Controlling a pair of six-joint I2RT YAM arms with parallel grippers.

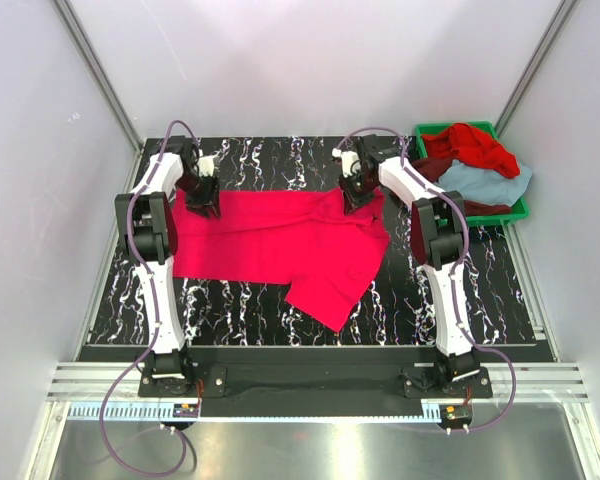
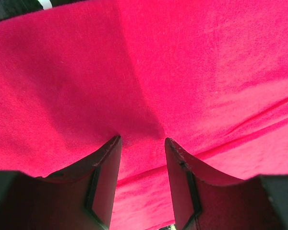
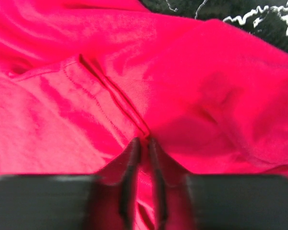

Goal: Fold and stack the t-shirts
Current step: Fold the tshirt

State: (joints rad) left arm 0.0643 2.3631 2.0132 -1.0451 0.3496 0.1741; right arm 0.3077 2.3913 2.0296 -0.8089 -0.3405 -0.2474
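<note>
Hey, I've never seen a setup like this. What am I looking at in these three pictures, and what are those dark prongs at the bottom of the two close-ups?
These are two robot arms bolted side by side. The wide picture looks down from above; each close-up comes from a wrist camera, and the prongs are that arm's fingers. A crimson-pink t-shirt lies spread on the black marbled table. The left end effector is open, tips on the cloth; the right end effector pinches a fold. More shirts fill the green bin.
</note>
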